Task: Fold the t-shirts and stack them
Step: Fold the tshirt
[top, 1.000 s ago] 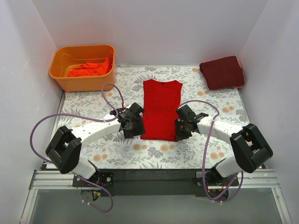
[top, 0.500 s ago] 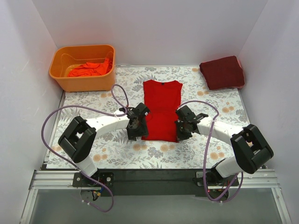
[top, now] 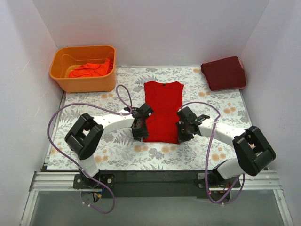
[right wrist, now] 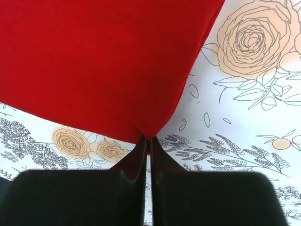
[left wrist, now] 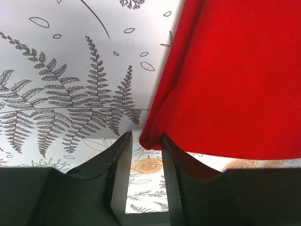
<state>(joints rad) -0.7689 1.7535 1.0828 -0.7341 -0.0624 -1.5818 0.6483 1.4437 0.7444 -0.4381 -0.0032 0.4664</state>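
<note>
Well, in the far left corner an orange tub (top: 63, 81) sits close to the white walls (top: 23, 70), and crumpled orange-red t-shirts (top: 89, 70) lie inside it. Near the tub, the flowery table (top: 106, 153) is bare all the way to the near edge, so there is open room on the left. The left gripper (left wrist: 145, 137) is down low at the near left corner of the bright red t-shirt (top: 162, 106). Its two fingers (left wrist: 120, 155) are a little way apart and the table shows in the gap. The cloth corner sits right at the tips, not squeezed between them. The bright red t-shirt lies flat in the middle of the table, its neck at the far end and its sides folded in to make straight edges. The right gripper (right wrist: 146, 140) is at the near right corner, fingers pressed together and pinching the tip of the cloth. More bare table lies to the right. A folded dark maroon t-shirt (top: 224, 73) rests in the far right corner, well apart from the red one and close to the right wall.
</note>
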